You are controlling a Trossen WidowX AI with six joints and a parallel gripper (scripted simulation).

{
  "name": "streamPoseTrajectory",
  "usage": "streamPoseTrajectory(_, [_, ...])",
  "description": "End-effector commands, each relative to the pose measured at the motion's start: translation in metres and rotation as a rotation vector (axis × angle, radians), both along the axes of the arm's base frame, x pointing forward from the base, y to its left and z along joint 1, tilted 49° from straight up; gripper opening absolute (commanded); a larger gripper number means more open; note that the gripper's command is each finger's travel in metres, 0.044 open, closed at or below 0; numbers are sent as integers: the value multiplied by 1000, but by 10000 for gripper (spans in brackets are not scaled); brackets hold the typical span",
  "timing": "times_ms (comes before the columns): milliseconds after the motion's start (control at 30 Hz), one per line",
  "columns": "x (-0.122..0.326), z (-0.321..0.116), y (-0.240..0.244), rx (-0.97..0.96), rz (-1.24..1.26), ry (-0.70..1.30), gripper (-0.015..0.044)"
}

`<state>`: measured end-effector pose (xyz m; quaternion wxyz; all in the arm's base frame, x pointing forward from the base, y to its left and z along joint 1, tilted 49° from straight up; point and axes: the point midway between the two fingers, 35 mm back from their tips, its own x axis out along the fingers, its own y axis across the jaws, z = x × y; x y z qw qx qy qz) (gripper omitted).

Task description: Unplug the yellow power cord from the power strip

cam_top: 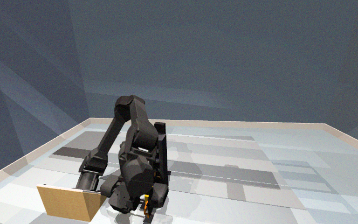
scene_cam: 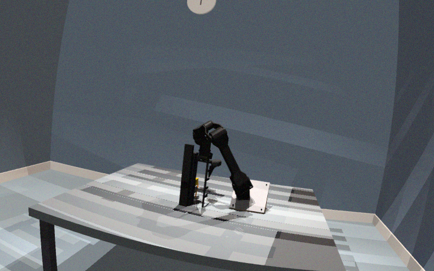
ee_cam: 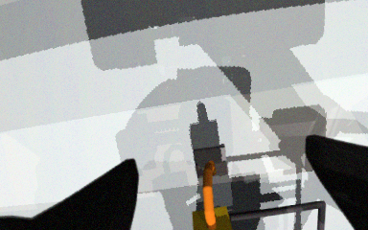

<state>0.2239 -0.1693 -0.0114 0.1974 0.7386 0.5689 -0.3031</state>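
Note:
A yellow plug shows at the bottom edge of the wrist view, with an orange length of cord running from it. In the exterior view the yellow plug is close beside a tall black upright, which seems to carry the power strip. The top view shows a bit of yellow and orange cord below the arm. I cannot tell whether the plug sits in a socket. My gripper is open, its fingers wide apart on both sides of the cord and touching neither it nor the plug.
A thin dark upright with short pegs stands between the black upright and the arm's base plate. Thin dark bars run to the right of the plug in the wrist view. Broad shadows lie on the table.

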Motion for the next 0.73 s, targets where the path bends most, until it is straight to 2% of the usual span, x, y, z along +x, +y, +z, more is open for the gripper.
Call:
streamPoseTrajectory(0, [-2, -7, -11, -4, 2, -1, 440])
streamPoseTrajectory(200, [-15, -35, -47, -10, 6, -3, 440])
streamPoseTrajectory(700, [-15, -35, -47, -10, 6, -3, 440])
